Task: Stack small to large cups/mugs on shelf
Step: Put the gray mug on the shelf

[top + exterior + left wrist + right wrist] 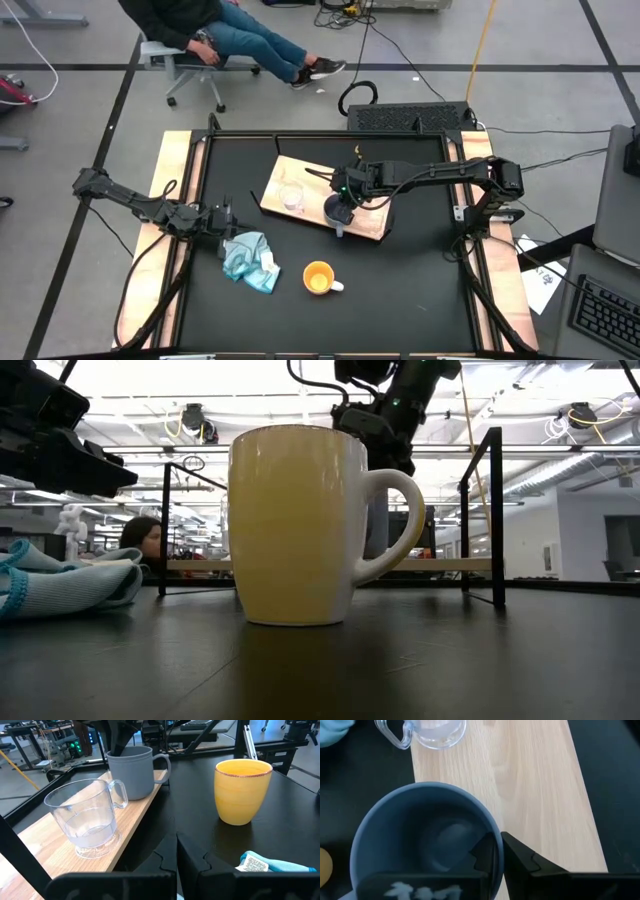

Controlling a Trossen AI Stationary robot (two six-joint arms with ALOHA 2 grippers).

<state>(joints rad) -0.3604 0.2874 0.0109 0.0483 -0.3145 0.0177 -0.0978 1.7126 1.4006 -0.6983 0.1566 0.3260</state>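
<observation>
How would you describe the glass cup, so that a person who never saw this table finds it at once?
Find the light wooden board raised above the black table on a black frame. Two vessels stand on it: the glass cup is at one end, apart from the grey-blue mug that the right gripper holds by its rim. It is the only transparent vessel, with a clear handle.

The glass cup (291, 196) and handled mug (338, 212) stand on the board (372, 228); the other mug (319, 277) stands off it.

Open bench (420, 280) lies around the orange mug (318, 278) except at nine o'clock. There a blue cloth (250, 257) blocks passage.
</observation>
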